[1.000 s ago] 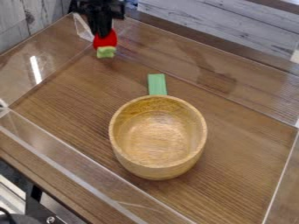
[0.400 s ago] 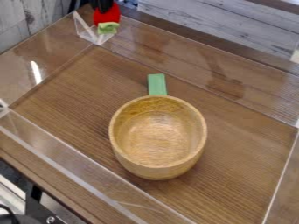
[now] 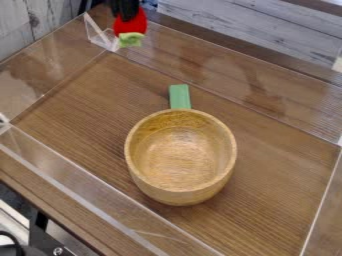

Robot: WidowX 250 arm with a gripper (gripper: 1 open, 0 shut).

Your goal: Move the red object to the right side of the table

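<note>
The red object (image 3: 128, 29) is a small red toy fruit with a light green leafy end pointing down. It hangs clear of the table (image 3: 80, 110) at the top left of the camera view. My gripper (image 3: 127, 20) points straight down and is shut on the red object from above. Only the gripper's dark lower part shows; the rest is cut off by the top edge.
A wooden bowl (image 3: 181, 156) with a green block behind it stands in the middle of the table. Low clear acrylic walls (image 3: 54, 170) border the tabletop. Bare wood lies to the right of the bowl (image 3: 287, 120).
The gripper has lifted the red object off the table surface and carried it up and slightly to the right in the picture. The bowl has not moved.
</note>
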